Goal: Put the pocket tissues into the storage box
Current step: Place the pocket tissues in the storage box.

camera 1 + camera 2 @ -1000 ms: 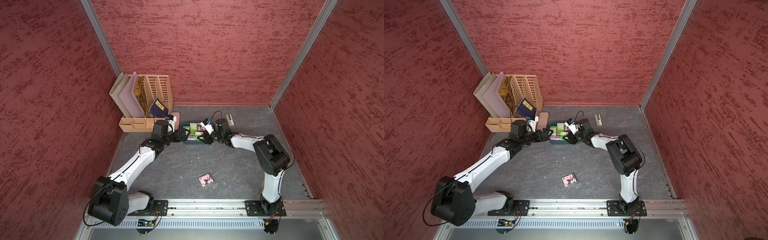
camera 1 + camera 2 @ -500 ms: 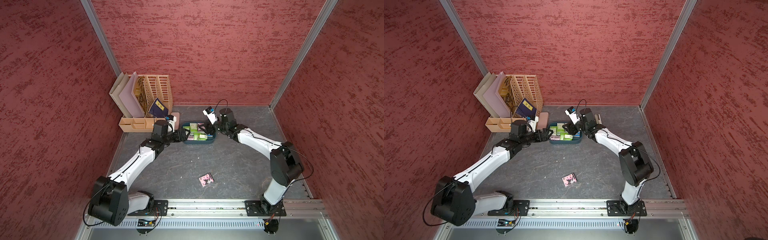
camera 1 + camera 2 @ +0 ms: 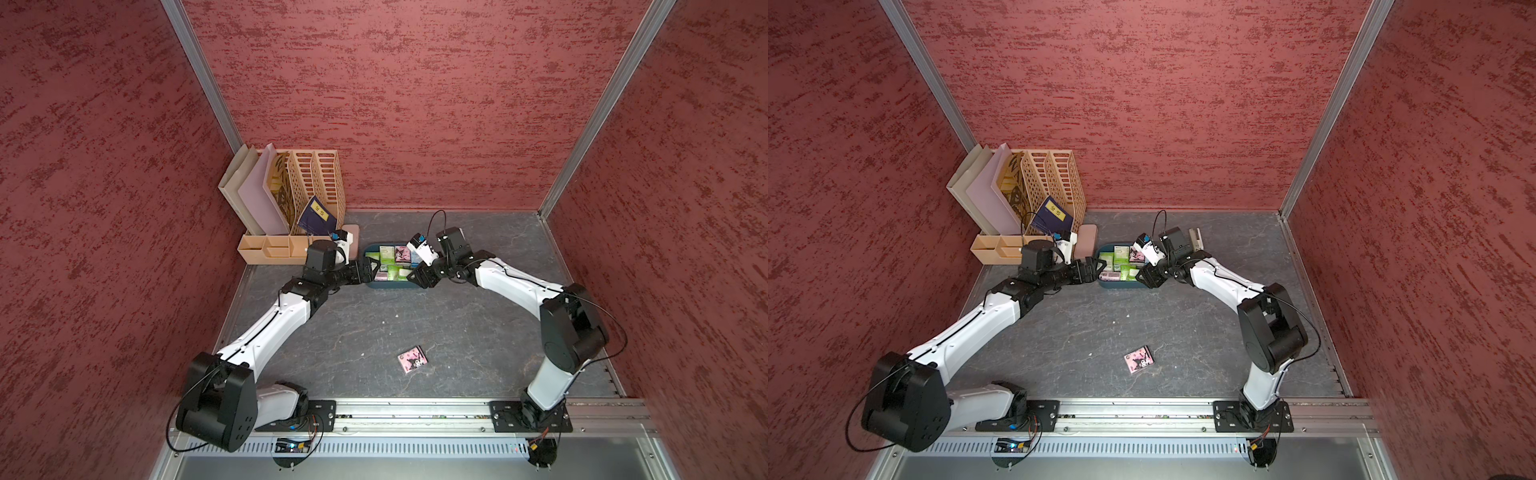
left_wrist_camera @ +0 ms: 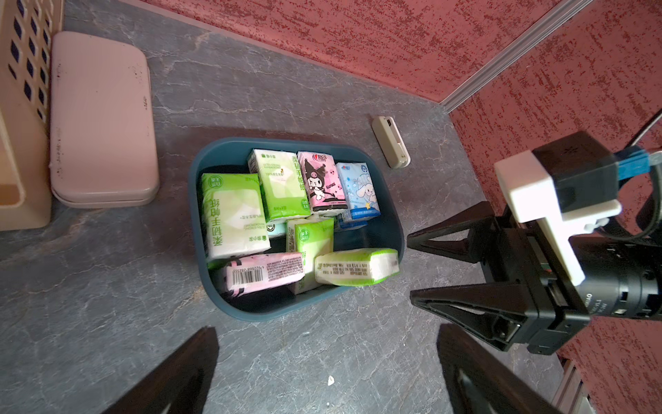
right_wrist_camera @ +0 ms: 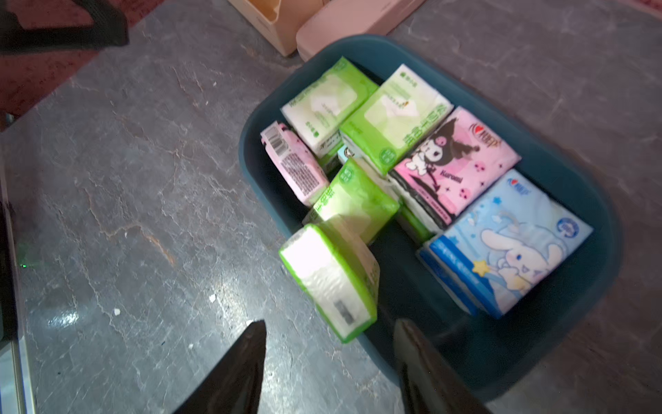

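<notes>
In a top view, left to right: the tall beige slotted file organiser (image 3: 320,183) is standing at centre-left, with the slim pink case (image 4: 102,118) lying just beside it. Next, the left gripper (image 3: 372,269) is hovering at the left edge of the shallow teal-blue plastic storage box (image 3: 390,286), jaws spread wide, gripping nothing. The green, pink and light-blue plastic-wrapped pocket tissues (image 4: 283,186) are sitting in the box at frame centre, and one green packet (image 4: 356,267) is leaning over its rim. At the box's right edge the right gripper (image 3: 414,277) is hovering, jaws parted, empty. One pink packet (image 3: 411,360) is lying alone on the grey table (image 3: 374,328), lower centre, well apart from the box.
</notes>
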You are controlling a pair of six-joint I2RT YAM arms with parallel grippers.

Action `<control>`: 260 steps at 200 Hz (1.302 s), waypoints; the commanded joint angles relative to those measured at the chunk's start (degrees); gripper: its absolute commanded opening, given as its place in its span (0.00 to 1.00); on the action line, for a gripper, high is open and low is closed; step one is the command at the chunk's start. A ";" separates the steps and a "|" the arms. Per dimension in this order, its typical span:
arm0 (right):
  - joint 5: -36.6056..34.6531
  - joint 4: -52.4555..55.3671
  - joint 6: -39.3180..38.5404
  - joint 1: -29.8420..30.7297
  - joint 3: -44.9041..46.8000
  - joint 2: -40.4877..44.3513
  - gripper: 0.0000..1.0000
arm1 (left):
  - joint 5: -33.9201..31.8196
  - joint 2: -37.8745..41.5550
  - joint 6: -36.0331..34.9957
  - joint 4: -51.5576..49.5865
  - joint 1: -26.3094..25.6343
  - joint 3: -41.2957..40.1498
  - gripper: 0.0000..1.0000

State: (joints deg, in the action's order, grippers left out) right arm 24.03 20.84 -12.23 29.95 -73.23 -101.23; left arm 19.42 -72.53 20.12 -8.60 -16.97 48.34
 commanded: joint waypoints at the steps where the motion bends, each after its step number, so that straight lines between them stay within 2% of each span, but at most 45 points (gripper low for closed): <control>1: -1.64 3.52 -3.28 0.55 -3.50 -2.02 0.61 | 0.50 0.28 -0.69 0.65 0.46 0.89 1.00; 62: -0.84 4.47 -5.01 1.33 -7.76 -6.14 0.58 | 0.26 0.29 -0.78 0.51 0.45 0.62 1.00; 104: -0.71 5.44 -5.37 2.02 -9.65 -8.54 0.51 | 0.05 0.20 -1.05 0.20 0.58 0.75 1.00; 110: -0.82 5.33 -5.33 1.99 -9.65 -8.54 0.42 | 0.05 0.19 -1.01 0.30 0.56 0.62 1.00; 121: -1.53 5.03 -5.05 1.99 -9.69 -8.61 0.17 | 0.09 0.11 -1.05 0.26 0.62 0.67 1.00; 133: -3.00 4.99 -4.81 2.04 -9.93 -8.22 0.00 | 0.14 0.04 -1.04 0.42 0.62 0.62 1.00; 215: -11.64 13.90 -8.25 0.90 -16.23 -6.93 0.00 | 0.27 0.29 -1.21 0.61 0.87 0.91 1.00; 260: -12.17 18.94 -11.28 0.45 -18.95 -8.61 0.00 | 0.53 0.54 -1.40 0.63 1.15 0.93 1.00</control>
State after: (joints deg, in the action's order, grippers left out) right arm 13.56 35.83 -21.19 30.85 -90.41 -109.40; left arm 19.44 -72.53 19.66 -8.58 -16.38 48.34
